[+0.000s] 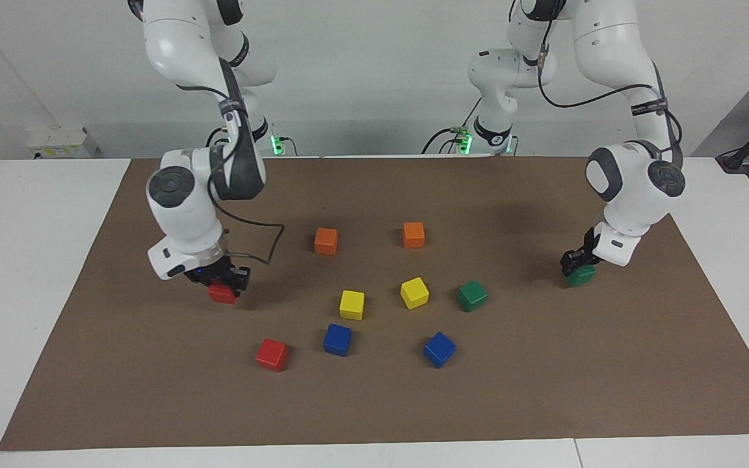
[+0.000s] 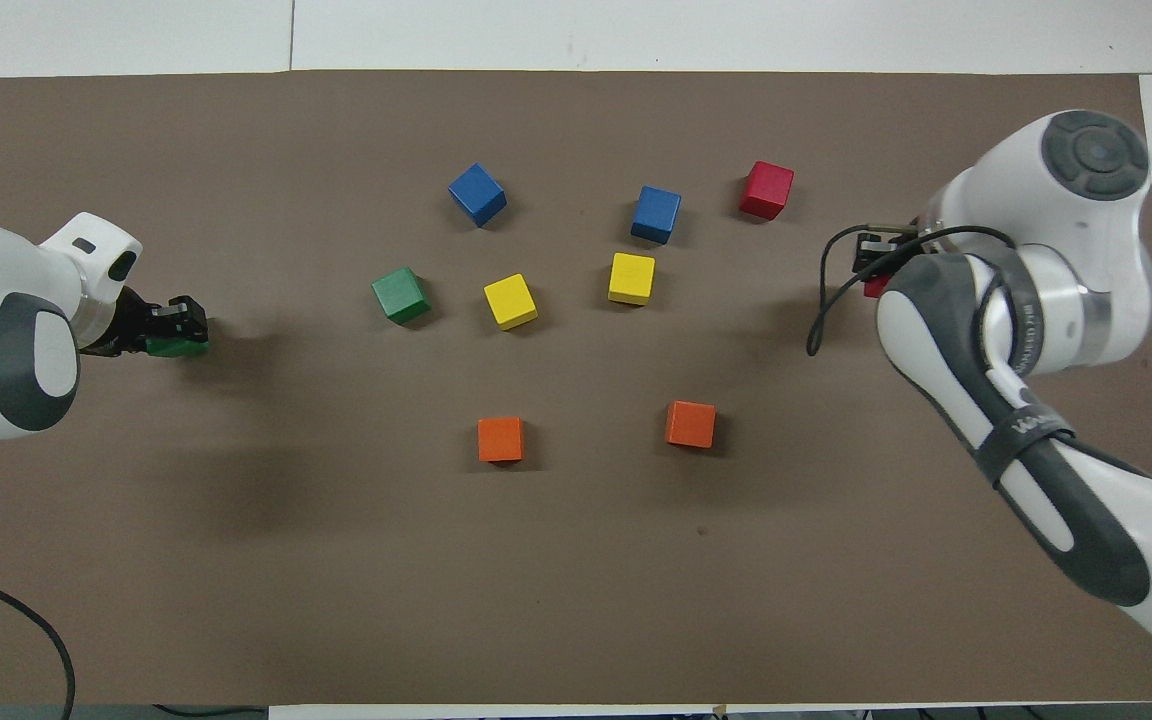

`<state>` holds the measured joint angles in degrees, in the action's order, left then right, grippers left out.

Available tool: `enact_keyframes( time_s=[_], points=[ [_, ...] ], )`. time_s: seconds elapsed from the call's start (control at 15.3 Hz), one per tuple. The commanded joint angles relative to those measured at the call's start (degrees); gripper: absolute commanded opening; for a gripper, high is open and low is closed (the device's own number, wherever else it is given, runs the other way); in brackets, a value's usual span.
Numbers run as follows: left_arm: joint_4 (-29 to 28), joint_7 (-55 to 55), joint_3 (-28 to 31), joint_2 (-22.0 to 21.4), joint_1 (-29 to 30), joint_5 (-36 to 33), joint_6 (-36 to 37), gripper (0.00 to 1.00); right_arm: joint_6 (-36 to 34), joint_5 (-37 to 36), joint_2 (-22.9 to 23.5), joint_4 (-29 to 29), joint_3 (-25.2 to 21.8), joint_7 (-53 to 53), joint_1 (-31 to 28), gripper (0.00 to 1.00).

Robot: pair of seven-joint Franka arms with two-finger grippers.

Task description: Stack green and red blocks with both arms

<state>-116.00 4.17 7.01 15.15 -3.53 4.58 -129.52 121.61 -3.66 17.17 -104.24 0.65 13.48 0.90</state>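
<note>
Left gripper (image 1: 577, 263) clenches a glossy dark green cube (image 1: 581, 275); right gripper (image 1: 220, 279) clamps a glossy bright red cube (image 1: 222, 294), nearly hidden overhead.

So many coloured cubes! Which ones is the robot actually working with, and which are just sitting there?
In use: held green cube, loose green cube, held red cube, loose red cube.

Lying about: orange cubes, yellow cubes, blue cubes.

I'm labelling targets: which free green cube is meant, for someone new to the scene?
Start at the brown mat and find the loose cluster of cubes in its middle. The green cube sits alone beside a yellow cube; the other green cube is held.
</note>
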Motion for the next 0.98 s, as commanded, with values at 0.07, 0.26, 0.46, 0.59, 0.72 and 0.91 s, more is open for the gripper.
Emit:
enact_keyframes(
  time_s=[0.07,0.26,0.46,0.59,0.72,0.91],
  points=[
    [-0.3,-1.4,0.2,1.0,-0.3,0.6,-1.9,0.48,6.4,0.1,-2.6,-7.9,0.8,-9.3,-6.9,0.00],
    [-1.0,-1.8,0.2,0.9,-0.4,0.5,-2.3,1.00,17.5,0.1,-1.4,-13.5,0.8,-13.6,-9.9,0.00],
    [6.6,-1.4,-0.1,1.5,-0.8,0.4,4.0,1.00,19.4,0.1,0.0,-14.0,0.8,-14.4,-10.0,0.00],
    [20.5,6.0,-0.2,6.2,-5.2,0.9,14.7,1.00,19.5,0.1,0.2,-14.0,0.8,-14.4,-10.0,0.00],
    [29.5,15.8,-0.2,9.9,-8.8,2.0,18.9,1.00,19.5,0.2,0.3,-13.7,0.8,-13.7,-9.7,0.18],
    [28.4,25.4,0.0,10.8,-16.1,2.0,12.4,1.00,19.2,0.2,0.2,-13.3,0.8,-13.7,-9.8,1.00]
  ],
)
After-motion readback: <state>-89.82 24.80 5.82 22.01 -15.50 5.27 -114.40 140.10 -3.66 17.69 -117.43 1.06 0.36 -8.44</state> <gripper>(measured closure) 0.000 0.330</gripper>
